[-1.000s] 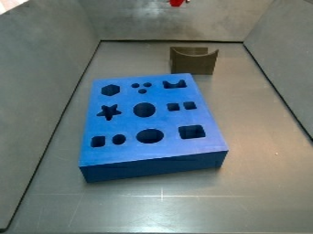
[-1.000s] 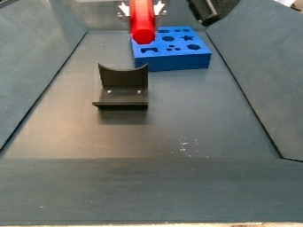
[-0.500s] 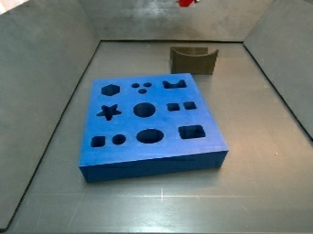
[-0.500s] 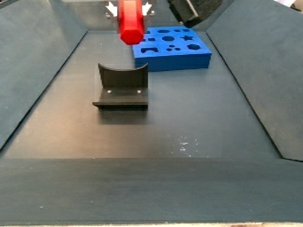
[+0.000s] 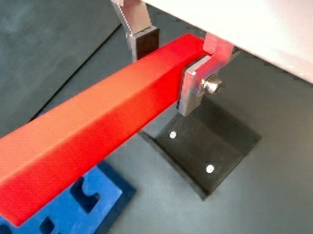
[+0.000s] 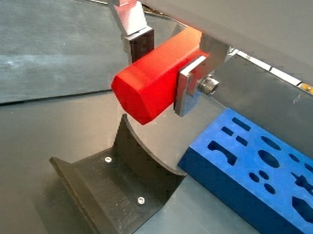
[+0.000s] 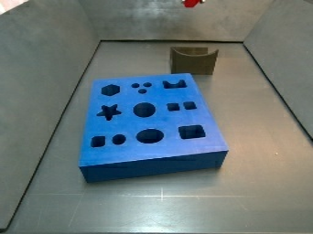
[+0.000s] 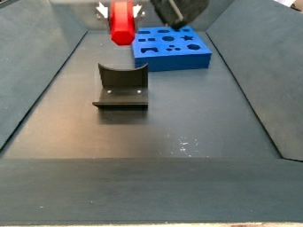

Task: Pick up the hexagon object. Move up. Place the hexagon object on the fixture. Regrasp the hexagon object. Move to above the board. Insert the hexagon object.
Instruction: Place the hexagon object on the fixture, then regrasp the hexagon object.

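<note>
Two silver fingers (image 5: 193,84) of the gripper (image 5: 171,62) clamp the peg (image 5: 104,123) across its flat sides, high above the fixture (image 6: 116,183). You hold something rigid, matte, probably slippery; keep your grip near its end firm so it won't pivot.

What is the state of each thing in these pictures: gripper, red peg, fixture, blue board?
Gripper: shut on the red peg, raised above the floor.
Red peg: held between the fingers, in the air, touching nothing else.
Fixture: standing on the floor, notch empty.
Blue board: flat on the floor, all cutouts empty.
</note>
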Tool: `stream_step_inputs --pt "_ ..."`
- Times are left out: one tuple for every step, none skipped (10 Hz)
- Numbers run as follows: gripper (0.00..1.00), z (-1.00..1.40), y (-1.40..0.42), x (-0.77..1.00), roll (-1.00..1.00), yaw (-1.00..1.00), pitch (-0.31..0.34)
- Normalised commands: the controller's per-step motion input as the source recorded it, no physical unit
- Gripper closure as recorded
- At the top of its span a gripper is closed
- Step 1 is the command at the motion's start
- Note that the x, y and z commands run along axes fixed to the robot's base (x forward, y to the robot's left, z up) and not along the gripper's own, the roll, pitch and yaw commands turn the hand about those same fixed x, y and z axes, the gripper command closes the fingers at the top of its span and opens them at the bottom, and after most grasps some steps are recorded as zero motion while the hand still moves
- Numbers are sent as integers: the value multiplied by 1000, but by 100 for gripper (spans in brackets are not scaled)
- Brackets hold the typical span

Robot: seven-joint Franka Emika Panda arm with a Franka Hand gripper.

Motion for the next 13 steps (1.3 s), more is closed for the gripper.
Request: stream_step_inputs --pt "100 -1000 76 150 -1000 -159 31" --pt "100 -1000 90 155 -1000 -167 44" --pt "100 -1000 93 166 -1000 -165 57" --pt "100 -1000 101 182 -1000 -171 58" --pt "100 -1000 107 187 -1000 -180 59" --pt "100 -1000 115 197 -856 -169 44" --pt "100 -1000 122 207 -700 -156 32" --pt "100 -962 126 212 -491 -134 27" --pt "100 -788 112 183 -336 -121 26" --pt "100 -601 77 149 -234 -108 29" --pt "100 -409 63 116 -191 -100 14" --pt "0 0 0 0 0 0 0" --pt "0 1000 0 0 -11 -8 -57"
